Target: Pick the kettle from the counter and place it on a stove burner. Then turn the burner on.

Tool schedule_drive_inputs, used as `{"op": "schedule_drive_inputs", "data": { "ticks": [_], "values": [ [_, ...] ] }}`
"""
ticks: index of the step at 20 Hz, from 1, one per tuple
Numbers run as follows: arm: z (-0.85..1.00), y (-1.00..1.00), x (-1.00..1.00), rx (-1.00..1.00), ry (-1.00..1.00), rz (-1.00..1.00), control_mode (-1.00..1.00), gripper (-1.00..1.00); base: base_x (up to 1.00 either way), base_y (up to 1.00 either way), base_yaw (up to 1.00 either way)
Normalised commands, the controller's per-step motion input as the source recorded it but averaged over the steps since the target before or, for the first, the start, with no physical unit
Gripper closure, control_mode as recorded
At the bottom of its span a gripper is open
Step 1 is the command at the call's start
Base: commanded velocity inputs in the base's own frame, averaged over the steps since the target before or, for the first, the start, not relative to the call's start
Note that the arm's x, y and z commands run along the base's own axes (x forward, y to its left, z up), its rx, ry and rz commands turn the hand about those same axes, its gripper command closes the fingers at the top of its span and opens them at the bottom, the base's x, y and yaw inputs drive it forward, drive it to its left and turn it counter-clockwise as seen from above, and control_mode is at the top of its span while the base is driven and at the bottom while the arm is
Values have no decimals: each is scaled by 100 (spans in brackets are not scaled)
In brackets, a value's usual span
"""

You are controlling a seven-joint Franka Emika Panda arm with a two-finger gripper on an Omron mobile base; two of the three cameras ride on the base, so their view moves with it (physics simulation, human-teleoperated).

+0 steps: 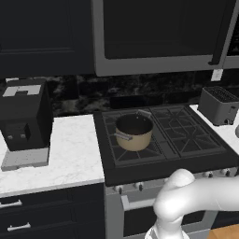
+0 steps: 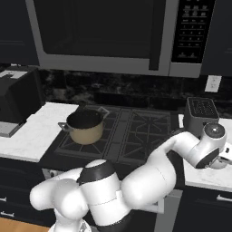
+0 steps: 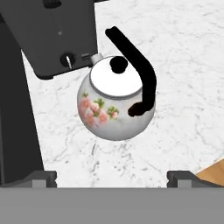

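Note:
In the hand view the small white kettle [image 3: 114, 103], with pink flowers, a shiny lid and a black arched handle, stands on the marble counter [image 3: 179, 61] close to the toaster's front. My gripper [image 3: 113, 178] is open above it, its two dark fingertips [image 3: 43, 177] spread wide, with nothing between them. The kettle lies just ahead of the tips, apart from them. In the right base view my arm reaches over the right counter [image 2: 206, 177] in front of the toaster and hides the kettle. The black cooktop's right front stove burner [image 1: 196, 139] is bare.
A tan pot [image 1: 134, 132] occupies the left front burner, also seen as the pot [image 2: 85, 126]. The grey toaster [image 2: 201, 112] stands at the back of the right counter. A black coffee machine [image 1: 24, 116] sits on the left counter. Stove knobs [image 1: 138, 186] line the front panel. A microwave hangs overhead.

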Motion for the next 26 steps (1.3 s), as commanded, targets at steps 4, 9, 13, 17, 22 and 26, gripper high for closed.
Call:
{"op": "schedule_drive_inputs", "data": {
  "ticks": [4,9,13,17,22,26],
  "values": [
    [-22,-28,13,0,-3,5,-100,-100,0,0,0],
    [-14,-25,21,0,0,4,-100,-100,0,0,0],
    [-14,-25,22,0,0,3,-100,-100,0,0,0],
    [-6,-25,24,0,-4,2,-100,-100,0,0,0],
    [0,-21,25,0,-8,1,-100,-100,0,0,0],
    [-4,-13,25,0,-4,1,-100,-100,0,0,0]
  ]
}}
